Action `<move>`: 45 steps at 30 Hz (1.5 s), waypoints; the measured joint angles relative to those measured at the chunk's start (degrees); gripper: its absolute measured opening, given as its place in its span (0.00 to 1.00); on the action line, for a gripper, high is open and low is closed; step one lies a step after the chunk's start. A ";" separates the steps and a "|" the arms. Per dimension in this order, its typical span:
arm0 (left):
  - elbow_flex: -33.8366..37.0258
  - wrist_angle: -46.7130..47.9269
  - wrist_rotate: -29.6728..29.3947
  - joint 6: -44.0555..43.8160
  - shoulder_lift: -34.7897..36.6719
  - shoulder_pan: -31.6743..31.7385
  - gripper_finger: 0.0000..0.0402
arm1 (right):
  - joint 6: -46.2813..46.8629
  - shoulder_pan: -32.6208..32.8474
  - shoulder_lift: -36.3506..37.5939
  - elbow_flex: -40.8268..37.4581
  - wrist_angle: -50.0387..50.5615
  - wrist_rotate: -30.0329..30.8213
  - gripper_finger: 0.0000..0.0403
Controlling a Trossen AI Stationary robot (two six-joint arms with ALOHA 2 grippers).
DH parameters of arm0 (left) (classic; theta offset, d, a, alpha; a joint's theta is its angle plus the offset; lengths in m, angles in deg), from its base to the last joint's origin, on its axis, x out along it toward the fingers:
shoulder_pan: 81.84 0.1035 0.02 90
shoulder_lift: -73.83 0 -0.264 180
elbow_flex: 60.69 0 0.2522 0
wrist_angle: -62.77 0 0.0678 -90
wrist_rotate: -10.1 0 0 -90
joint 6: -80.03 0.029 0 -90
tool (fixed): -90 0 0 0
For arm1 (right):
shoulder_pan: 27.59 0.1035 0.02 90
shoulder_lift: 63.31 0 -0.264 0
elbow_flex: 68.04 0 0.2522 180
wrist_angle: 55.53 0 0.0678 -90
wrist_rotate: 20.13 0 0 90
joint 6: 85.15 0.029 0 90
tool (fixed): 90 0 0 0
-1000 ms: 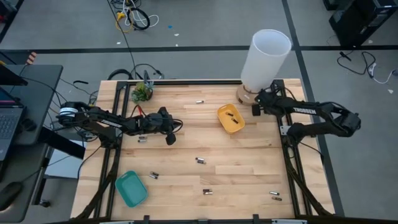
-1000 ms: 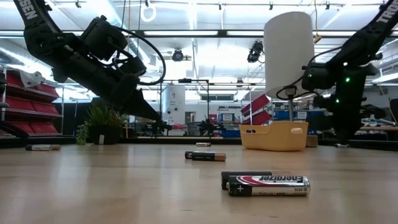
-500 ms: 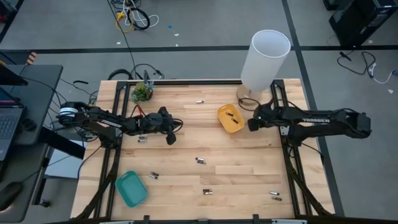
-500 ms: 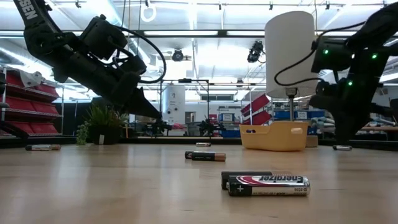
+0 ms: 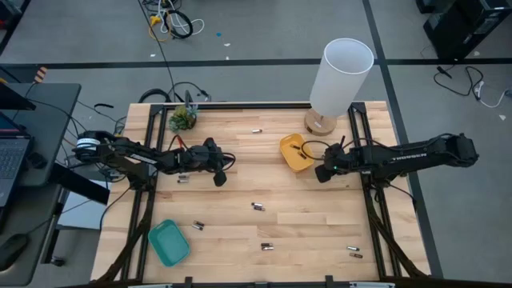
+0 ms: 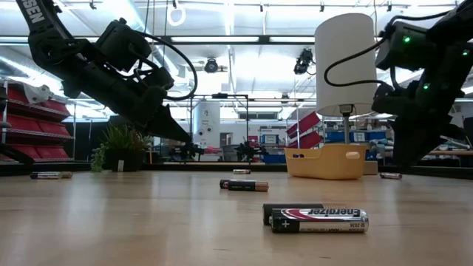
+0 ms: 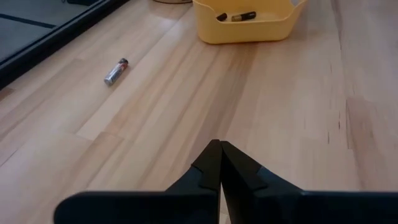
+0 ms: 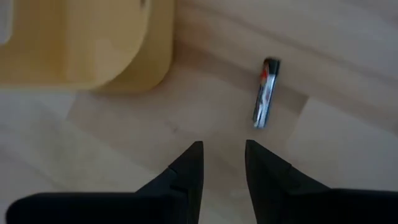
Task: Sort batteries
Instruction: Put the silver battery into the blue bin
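- Right now the right gripper [image 5: 320, 171] sits right of frame centre in the high view, just below the yellow tray [image 5: 297, 154]; fingers [image 8: 189, 163] spread apart, nothing between them.
- Right wrist view: one battery [image 8: 265, 93] lies on bare wood just ahead of the fingertips, beside the tray's corner [image 8: 93, 43], not touching it.
- Left gripper [image 5: 220, 178] left of centre in the high view, tips [image 7: 219, 163] pressed together, empty.
- Yellow tray holds two batteries [image 7: 236, 17], seen in the left wrist view.
- Loose batteries: one top centre [image 5: 257, 130], two mid-table [image 5: 258, 206], others along the lower edge [image 5: 267, 246], [image 5: 353, 251], [image 5: 197, 226].
- Teal tray [image 5: 169, 242] lower left.
- White cylinder [image 5: 341, 76] stands at the table's upper right edge.
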 joint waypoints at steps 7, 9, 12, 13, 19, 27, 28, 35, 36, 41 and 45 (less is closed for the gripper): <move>0.00 -0.06 2.91 -0.02 -0.01 0.00 0.04 | 2.30 6.02 0.00 0.02 -0.46 0.95 0.26; 0.00 -0.22 2.94 -0.01 0.00 0.00 0.04 | 3.47 6.54 0.00 0.04 -0.44 6.54 0.26; 0.00 -0.86 2.97 -0.02 0.00 0.00 0.04 | 3.15 5.91 -1.25 0.09 -1.37 11.51 0.25; 0.00 -1.08 2.97 -0.01 0.00 0.00 0.04 | 1.94 5.38 -2.07 0.09 -2.02 11.84 0.25; 0.00 -1.90 3.00 -0.15 0.00 0.00 0.04 | -2.67 3.22 -8.43 0.11 -8.70 11.19 0.26; 0.00 -1.87 3.04 -0.15 0.00 0.00 0.04 | -2.92 1.26 -15.98 0.36 -9.16 11.22 0.23; 0.00 -1.87 3.04 -0.16 -0.01 0.00 0.04 | -3.30 1.13 -16.56 0.44 -9.28 11.23 0.22; -0.02 -1.85 3.04 -0.16 0.00 0.00 0.04 | -9.19 1.07 -17.38 0.35 -10.56 10.77 0.07; -0.02 -1.85 3.04 -0.17 0.00 0.00 0.04 | -10.20 1.07 -17.36 0.35 -10.69 10.75 0.05; -0.02 -2.04 3.04 -0.23 0.00 0.00 0.04 | -11.33 1.50 -16.90 0.22 -10.99 10.22 0.03; -0.02 -2.81 3.16 -0.29 0.00 0.00 0.04 | -8.80 3.43 -14.12 -0.09 -11.06 8.83 0.03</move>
